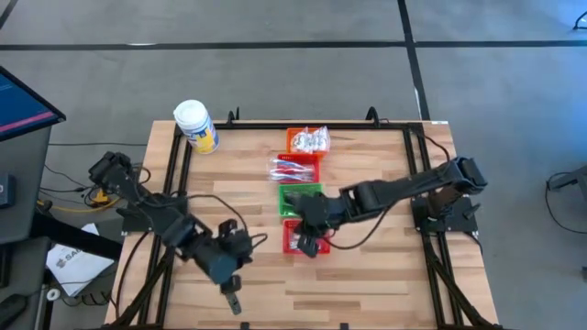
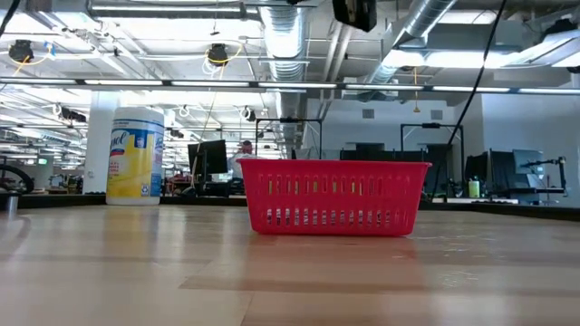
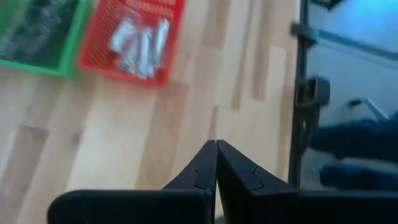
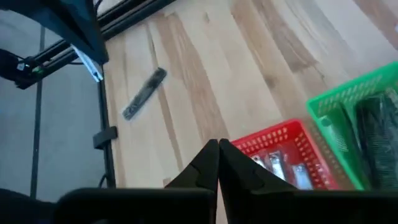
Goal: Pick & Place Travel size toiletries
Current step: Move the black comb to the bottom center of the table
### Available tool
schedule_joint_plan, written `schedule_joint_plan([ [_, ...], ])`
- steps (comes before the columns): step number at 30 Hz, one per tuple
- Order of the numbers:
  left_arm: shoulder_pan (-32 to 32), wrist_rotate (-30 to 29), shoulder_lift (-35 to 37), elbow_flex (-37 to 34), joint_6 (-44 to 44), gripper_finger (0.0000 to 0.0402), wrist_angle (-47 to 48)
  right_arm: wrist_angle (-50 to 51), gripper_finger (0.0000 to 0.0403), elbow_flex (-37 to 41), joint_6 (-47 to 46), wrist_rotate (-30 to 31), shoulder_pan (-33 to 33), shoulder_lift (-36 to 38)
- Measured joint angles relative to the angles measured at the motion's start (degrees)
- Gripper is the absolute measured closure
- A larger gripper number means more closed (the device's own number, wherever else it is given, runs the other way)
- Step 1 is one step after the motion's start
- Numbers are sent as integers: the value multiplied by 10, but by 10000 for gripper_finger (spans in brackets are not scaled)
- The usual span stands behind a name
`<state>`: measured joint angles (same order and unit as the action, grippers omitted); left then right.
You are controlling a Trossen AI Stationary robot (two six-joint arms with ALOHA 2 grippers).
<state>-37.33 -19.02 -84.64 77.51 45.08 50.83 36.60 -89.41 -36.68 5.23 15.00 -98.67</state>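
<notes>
**High view: both pincers closed and empty**

We see the left pincer [image 1: 235, 302] shut over bare counter [image 1: 367, 275]. Beyond it, the right pincer [image 1: 307, 244] hangs shut above the red basket [image 1: 295, 240] holding silvery tubes [image 4: 287, 171]. Farther off, toothbrushes [image 1: 293, 169] lie mid-counter.

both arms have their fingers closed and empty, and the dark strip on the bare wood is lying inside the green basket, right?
Not quite. The flat dark strip lies loose on the bare wooden table, apart from the green mesh basket, as the right wrist view shows. The rest holds: the left gripper and the right gripper both have their fingers shut on nothing.
</notes>
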Motion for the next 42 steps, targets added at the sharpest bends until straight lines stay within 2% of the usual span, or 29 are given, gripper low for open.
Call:
schedule_joint_plan([
  [8, -63, 72, 0, -97, 58, 400, -22, -13, 401, 0, -67, 19, 60, 0],
  [12, -94, 121, 0, -158, 84, 400, -79, -13, 401, 0, -87, 52, 81, 0],
  [15, -115, 150, 0, -200, 100, 400, -134, -11, 402, 0, -101, 54, 88, 0],
  [24, -123, 186, 0, -283, 121, 400, -229, -62, 402, 43, -141, 82, 114, 0],
  [32, -103, 210, -35, -305, 106, 400, -314, -130, 403, 93, -190, 132, 162, 0],
  [37, -95, 237, -81, -305, 97, 400, -344, -212, 403, 131, -173, 134, 190, 0],
  [42, -85, 261, -119, -305, 96, 400, -393, -232, 403, 153, -174, 137, 203, 0],
])
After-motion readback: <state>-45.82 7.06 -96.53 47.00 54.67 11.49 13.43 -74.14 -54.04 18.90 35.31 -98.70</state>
